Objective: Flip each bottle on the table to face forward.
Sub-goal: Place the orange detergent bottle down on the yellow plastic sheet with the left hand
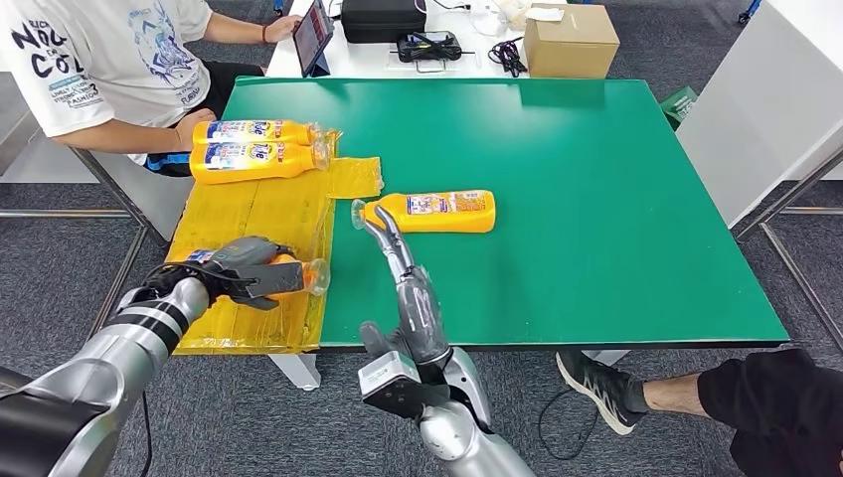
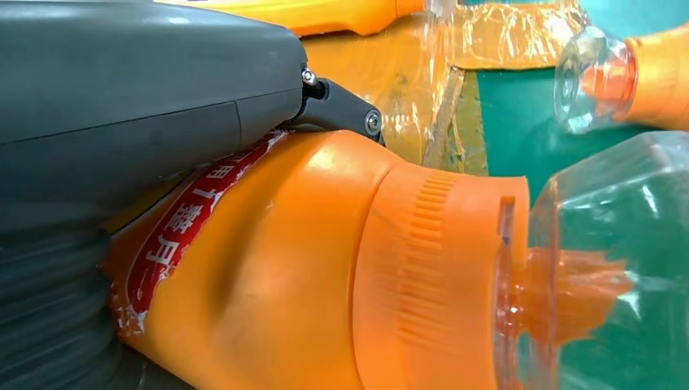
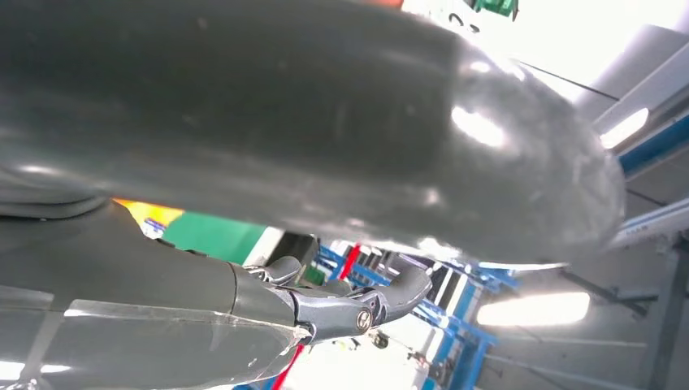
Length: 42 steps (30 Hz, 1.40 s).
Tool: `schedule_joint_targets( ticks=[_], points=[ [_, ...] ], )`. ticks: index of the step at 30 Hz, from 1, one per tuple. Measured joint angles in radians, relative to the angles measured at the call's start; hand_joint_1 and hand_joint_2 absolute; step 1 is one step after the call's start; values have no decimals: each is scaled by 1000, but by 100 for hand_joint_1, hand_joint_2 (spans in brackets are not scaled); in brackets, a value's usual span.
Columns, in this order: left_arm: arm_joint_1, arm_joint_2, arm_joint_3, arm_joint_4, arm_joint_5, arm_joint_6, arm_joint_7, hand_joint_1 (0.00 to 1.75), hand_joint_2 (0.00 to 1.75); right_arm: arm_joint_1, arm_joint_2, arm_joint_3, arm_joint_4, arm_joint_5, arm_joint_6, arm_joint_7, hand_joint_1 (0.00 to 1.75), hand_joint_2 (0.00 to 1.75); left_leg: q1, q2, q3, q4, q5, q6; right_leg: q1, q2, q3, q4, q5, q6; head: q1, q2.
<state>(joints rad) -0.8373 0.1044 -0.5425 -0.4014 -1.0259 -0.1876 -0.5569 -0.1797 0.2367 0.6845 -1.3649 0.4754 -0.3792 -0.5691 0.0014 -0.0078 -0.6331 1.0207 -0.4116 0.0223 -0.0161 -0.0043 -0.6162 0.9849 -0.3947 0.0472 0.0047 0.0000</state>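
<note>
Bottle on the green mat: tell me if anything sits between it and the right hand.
Nothing visible does. The right hand is open, its fingers pointing upward, high above the table.

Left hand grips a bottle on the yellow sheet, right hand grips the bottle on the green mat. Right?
Half right. The left hand grips a bottle on the yellow sheet, but the head view shows the right hand holding nothing, fingers extended high above the table.
</note>
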Motion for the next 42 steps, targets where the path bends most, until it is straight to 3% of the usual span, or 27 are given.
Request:
schedule_joint_targets(
  ticks=[16,20,23,24,27,28,31,35,42],
  points=[
    [59,-1,-72,-14,-10,148,3,175,175,-3,3,8,50,-8,46,14,0,0,0,0,2,0,0,0,0,0,1,0,0,0,0,0],
    [68,-2,-91,-18,-19,167,6,145,175,-3,4,8,57,-8,51,15,0,0,0,0,2,0,0,0,0,0,1,0,0,0,0,0],
    [70,-3,-101,-20,-22,173,9,145,175,-3,5,8,61,-8,55,15,0,0,0,0,2,0,0,0,0,0,2,0,0,0,0,0],
    [71,-4,-103,-20,-22,173,9,122,175,-3,5,8,62,-8,55,15,0,0,0,0,2,0,0,0,0,0,2,0,0,0,0,0],
    [71,-5,-109,-22,-22,173,9,16,175,-3,6,7,63,-8,57,15,0,0,0,0,2,0,0,0,0,0,2,0,0,0,0,0],
    [71,-5,-111,-22,-21,172,9,3,175,-3,6,7,64,-8,58,15,0,0,0,0,2,0,0,0,0,0,2,0,0,0,0,0],
    [72,-6,-112,-22,-4,152,9,0,175,-3,8,7,64,-7,62,17,0,0,0,0,2,0,0,0,0,0,2,0,0,0,0,0],
    [71,-7,-112,-23,65,71,-10,0,0,-3,12,7,67,-6,65,20,0,0,0,-1,3,0,0,0,0,0,3,0,0,0,0,0],
    [69,-6,-111,-32,177,-67,-56,0,0,-9,19,7,85,-9,66,21,0,0,0,-1,4,0,0,0,0,0,4,0,0,0,0,0]
  ],
)
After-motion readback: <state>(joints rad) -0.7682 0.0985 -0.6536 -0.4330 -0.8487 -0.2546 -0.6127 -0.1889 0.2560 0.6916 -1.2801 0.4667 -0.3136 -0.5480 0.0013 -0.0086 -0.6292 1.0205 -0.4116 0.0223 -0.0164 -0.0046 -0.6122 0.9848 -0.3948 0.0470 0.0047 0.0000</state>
